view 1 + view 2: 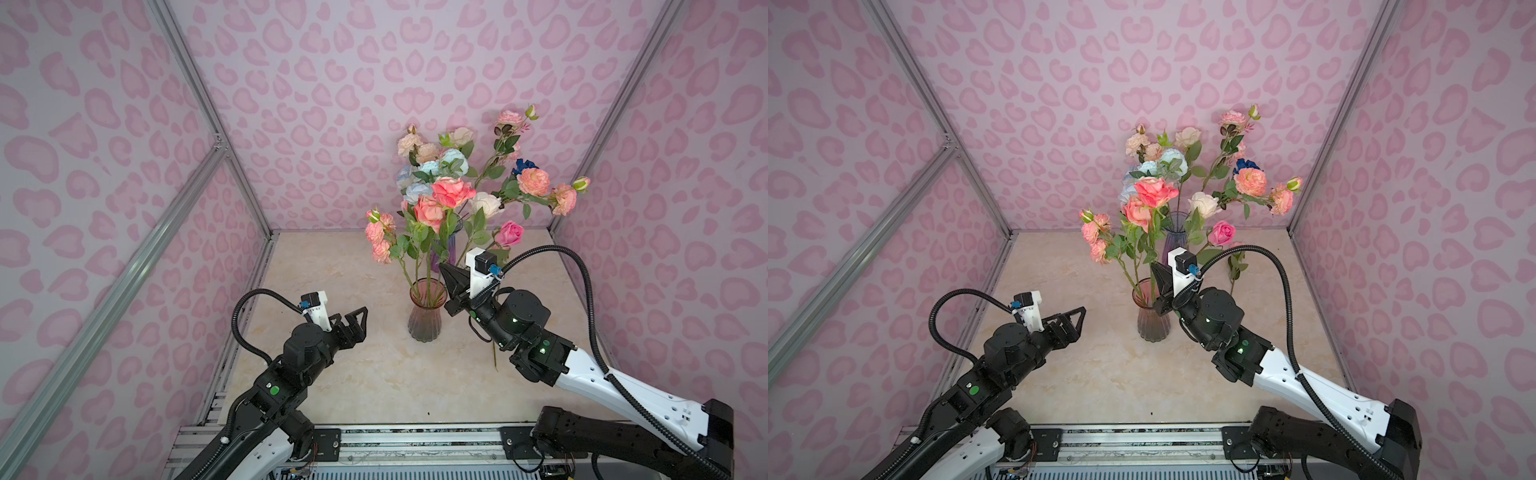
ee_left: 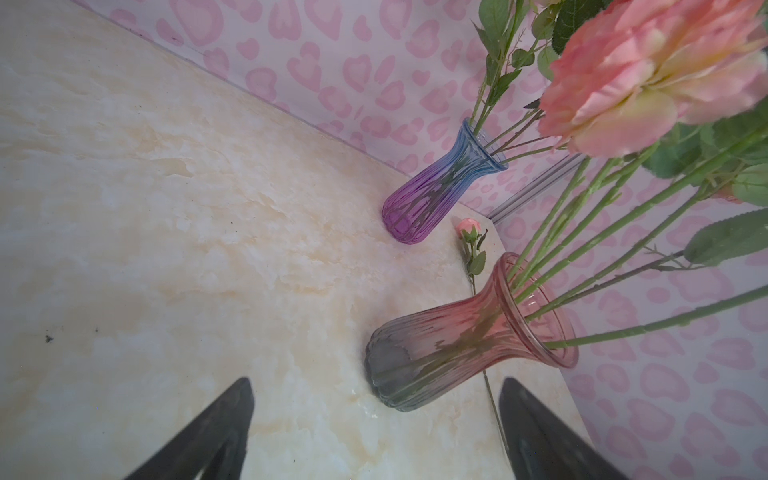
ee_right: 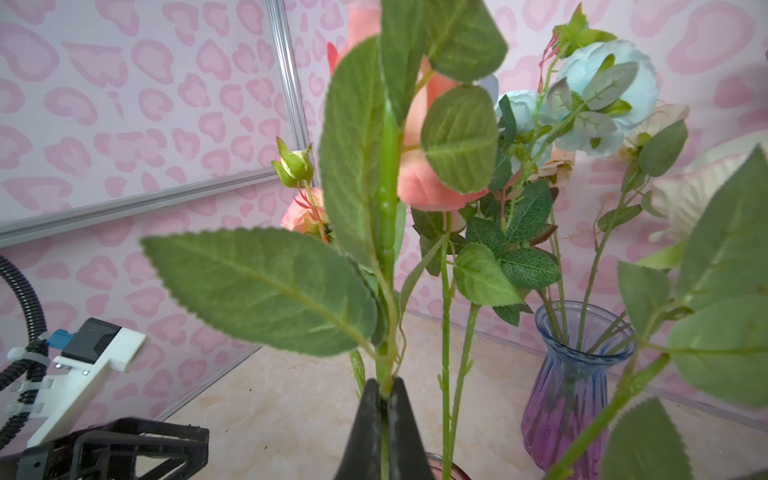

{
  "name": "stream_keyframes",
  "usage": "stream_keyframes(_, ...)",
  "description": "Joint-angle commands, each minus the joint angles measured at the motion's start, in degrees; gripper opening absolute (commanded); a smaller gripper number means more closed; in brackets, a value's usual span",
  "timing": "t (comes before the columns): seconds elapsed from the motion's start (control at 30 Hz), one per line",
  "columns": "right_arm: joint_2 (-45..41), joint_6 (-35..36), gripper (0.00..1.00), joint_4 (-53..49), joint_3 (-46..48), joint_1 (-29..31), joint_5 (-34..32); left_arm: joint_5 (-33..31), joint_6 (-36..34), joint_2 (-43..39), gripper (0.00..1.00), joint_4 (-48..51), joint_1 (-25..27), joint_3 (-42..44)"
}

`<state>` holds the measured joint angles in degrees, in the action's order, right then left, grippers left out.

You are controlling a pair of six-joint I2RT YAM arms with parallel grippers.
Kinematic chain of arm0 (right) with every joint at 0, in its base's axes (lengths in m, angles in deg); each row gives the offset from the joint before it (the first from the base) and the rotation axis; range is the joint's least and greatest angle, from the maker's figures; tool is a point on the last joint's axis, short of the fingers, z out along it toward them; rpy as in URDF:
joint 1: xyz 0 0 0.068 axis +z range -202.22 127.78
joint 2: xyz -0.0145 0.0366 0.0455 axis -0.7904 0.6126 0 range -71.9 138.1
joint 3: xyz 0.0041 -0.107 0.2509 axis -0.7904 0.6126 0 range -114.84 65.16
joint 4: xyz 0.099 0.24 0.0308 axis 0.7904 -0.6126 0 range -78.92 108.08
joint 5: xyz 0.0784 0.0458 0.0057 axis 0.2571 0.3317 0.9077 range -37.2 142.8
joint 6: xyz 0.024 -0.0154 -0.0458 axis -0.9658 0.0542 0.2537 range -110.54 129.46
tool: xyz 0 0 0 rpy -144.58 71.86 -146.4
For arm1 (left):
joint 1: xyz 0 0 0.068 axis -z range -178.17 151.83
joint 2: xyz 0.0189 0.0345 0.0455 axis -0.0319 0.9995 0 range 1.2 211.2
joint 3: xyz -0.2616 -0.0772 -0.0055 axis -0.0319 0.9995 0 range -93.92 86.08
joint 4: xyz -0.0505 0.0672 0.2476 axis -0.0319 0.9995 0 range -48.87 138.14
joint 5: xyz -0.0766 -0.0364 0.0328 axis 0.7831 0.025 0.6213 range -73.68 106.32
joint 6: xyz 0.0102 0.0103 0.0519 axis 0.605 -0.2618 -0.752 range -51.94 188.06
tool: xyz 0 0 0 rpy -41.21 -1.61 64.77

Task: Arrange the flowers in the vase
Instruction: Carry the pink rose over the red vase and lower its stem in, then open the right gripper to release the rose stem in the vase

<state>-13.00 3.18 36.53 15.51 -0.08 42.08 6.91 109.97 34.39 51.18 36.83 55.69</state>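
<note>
- Right wrist view: your right hand (image 3: pixel 384 392) is clamped on a rose stem (image 3: pixel 387 174) at the pink vase (image 1: pixel 424 320) mouth, so this looks like the insertion step.
- Left hand (image 1: pixel 359 322) apart, empty.
- Next: seat stem deeper, release.

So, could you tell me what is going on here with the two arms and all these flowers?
The robot is arranging artificial flowers into vases. The right gripper is shut on a leafy green stem by the mouth of the pink vase, which already holds several stems. The left gripper hangs open to that vase's left, holding nothing. A blue-purple vase behind it is also filled, and one small pink flower lies on the table.
</note>
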Motion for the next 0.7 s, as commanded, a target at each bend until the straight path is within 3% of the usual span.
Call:
stream_keyframes(0.0, 0.3, 0.4, 0.03, 1.0, 0.5, 0.2, -1.0, 0.3, 0.4, 0.5, 0.93, -2.4, 0.0, -0.2)
stream_keyframes(0.23, 1.5, -1.6, 0.04, -1.0, 2.0, 0.2, -3.0, 0.4, 1.0, 0.3, 0.93, -2.1, 0.0, 0.0)
stream_keyframes(0.67, -3.6, -2.1, 0.23, -6.7, 2.4, 0.5, -4.8, 1.2, 1.0, 3.3, 0.93, -3.8, 0.0, -0.4)
